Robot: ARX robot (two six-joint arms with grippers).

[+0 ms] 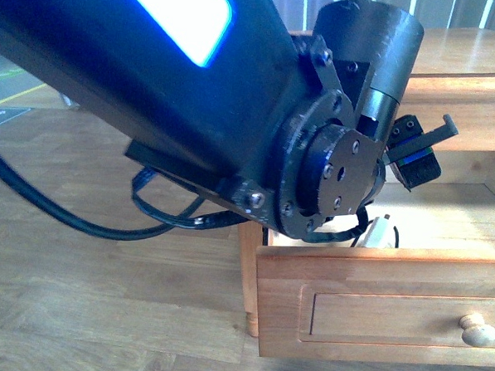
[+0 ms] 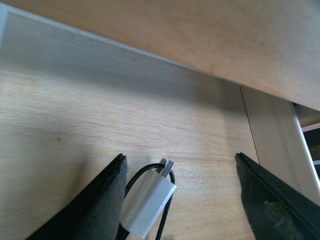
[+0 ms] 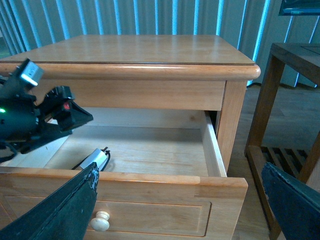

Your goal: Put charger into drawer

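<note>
The drawer (image 3: 150, 200) stands pulled open under the wooden cabinet top, its pale knob (image 3: 100, 221) on the front panel. The charger (image 2: 147, 205), a white plug block with black cable looped round it, lies on the drawer's light wood floor (image 2: 100, 125). It also shows as the charger (image 3: 92, 159) and the charger (image 1: 379, 231). My left gripper (image 2: 180, 157) hangs open over it, the block close beside one finger (image 2: 100, 210). The same left gripper (image 3: 70, 115) reaches into the drawer's opening. My right gripper (image 3: 180, 170) is open in front of the drawer, holding nothing.
The left arm (image 1: 185, 97) fills most of the front view. The cabinet top (image 3: 140, 50) overhangs the drawer. A dark wooden side table (image 3: 292, 55) stands beside the cabinet. Wood flooring (image 1: 89, 327) lies in front.
</note>
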